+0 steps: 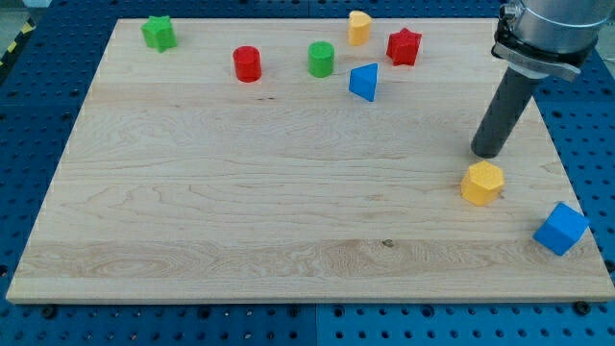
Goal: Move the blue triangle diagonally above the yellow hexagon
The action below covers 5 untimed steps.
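Observation:
The blue triangle [364,82] lies near the view's top, right of centre, between the green cylinder and the red star. The yellow hexagon [482,183] sits at the view's right, lower than mid-height. My tip [488,153] rests on the board just above the yellow hexagon, very close to it, and far to the lower right of the blue triangle. The rod rises up to the view's top right corner.
A green star [159,33] sits at the top left. A red cylinder [247,63] and a green cylinder [321,59] stand left of the triangle. A yellow block [358,27] and a red star [405,46] are near the top. A blue cube [560,229] sits at the board's lower right edge.

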Each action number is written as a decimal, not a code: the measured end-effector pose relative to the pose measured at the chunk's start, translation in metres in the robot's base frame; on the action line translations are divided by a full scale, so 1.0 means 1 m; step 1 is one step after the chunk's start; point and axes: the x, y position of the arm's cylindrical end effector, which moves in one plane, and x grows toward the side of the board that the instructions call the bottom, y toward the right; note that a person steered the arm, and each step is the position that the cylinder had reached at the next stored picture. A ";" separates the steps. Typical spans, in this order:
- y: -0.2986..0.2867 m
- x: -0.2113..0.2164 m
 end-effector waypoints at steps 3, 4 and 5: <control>0.000 -0.018; 0.000 -0.071; -0.003 -0.108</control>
